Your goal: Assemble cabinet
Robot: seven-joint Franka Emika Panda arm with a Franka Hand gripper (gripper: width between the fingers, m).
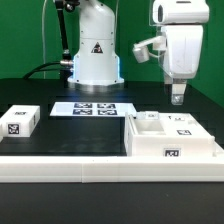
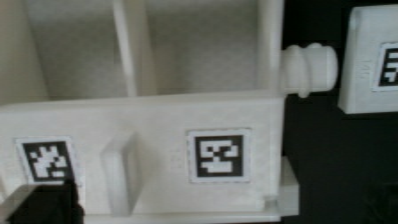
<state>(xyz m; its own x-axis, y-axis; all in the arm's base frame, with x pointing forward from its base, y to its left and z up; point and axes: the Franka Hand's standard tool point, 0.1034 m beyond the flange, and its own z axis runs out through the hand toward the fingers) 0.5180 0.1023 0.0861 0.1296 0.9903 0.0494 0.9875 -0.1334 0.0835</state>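
Gripper (image 1: 178, 98) hangs at twelve o'clock of cabinet (image 1: 150, 146) (claw spread: fully open). Small tagged block (image 1: 20, 121) at nine o'clock, well apart.

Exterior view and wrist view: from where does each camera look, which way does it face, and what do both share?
Exterior view: across the table from the robot base, facing it; shows the arm, the gripper above the cabinet, and the marker board.
Wrist view: on the wrist, close over the cabinet, facing its tagged panels; a dark gripper finger shows at the lower left.
Shared: the cabinet and the gripper.
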